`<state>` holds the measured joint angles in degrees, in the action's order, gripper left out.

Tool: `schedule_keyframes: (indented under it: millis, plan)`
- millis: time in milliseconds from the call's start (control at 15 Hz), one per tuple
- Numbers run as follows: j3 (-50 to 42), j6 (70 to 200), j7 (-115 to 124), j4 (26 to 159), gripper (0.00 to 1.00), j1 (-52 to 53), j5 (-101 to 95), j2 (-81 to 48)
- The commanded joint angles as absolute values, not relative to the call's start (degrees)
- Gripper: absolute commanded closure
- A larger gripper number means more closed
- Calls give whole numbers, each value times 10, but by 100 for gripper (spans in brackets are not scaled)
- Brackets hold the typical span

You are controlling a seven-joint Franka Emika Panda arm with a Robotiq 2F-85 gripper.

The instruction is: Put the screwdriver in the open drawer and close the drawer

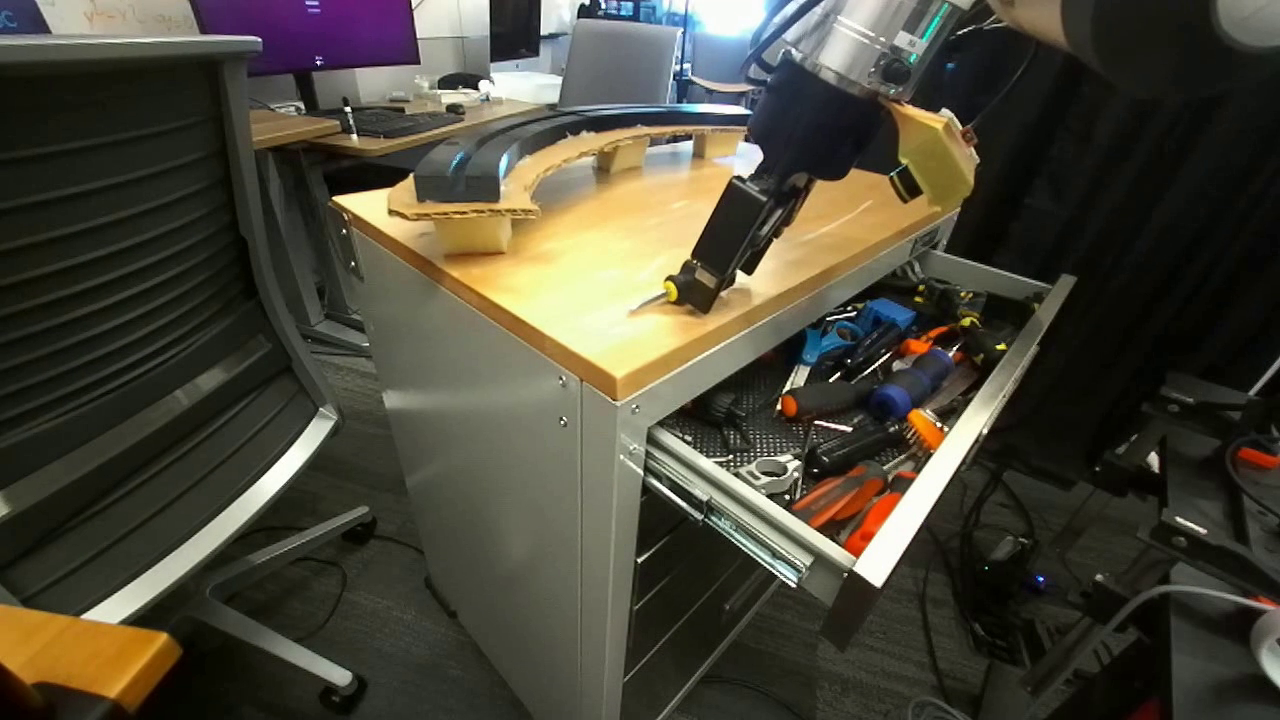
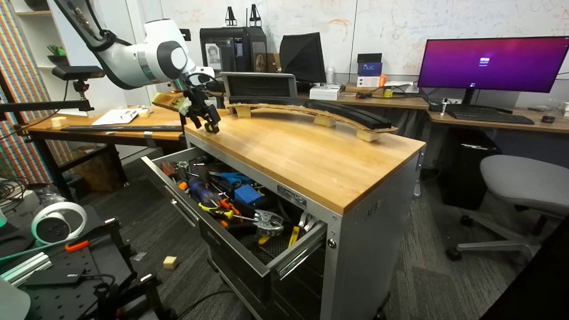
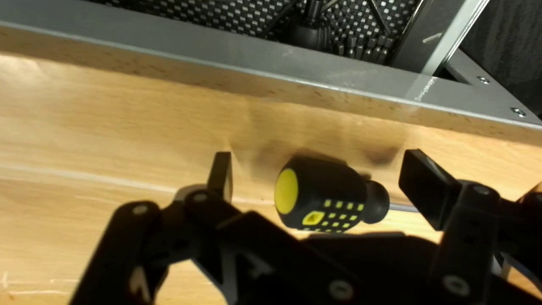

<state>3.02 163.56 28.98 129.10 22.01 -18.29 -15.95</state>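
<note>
Wall: I face a white whiteboard wall (image 2: 391, 26) with faint orange and grey scribbles.
Desk: A flat brown wooden desk (image 2: 558, 126), its back edge towards that wall.
Screen: A wide black-rimmed monitor (image 2: 493, 64), glowing purple, near the back edge.
Chair: A grey chair (image 2: 529, 182) with a rounded seat, before the front edge.
Floor: I see dark grey streaked carpet (image 2: 431, 258) spreading out from the front edge.
Curtain: Black hanging cloth (image 1: 1120, 220), which I find well apart from the desk's corners.
Light: In an exterior view I get a white glare (image 1: 730, 15), past a corner of the desk.
</note>
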Motion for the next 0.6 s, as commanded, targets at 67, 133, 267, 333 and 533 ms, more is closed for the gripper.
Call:
schedule_keyframes:
  millis: [67,133,267,333,533]
  plan:
    - [19,1674,302,1279,0,228,-204,-170]
    - [16,1679,305,1278,0,230,-211,-171]
    - [5,1695,315,1279,25,238,-231,-173]
    - [1,1701,318,1279,32,240,-239,-175]
    - [-4,1713,326,1280,57,242,-248,-180]
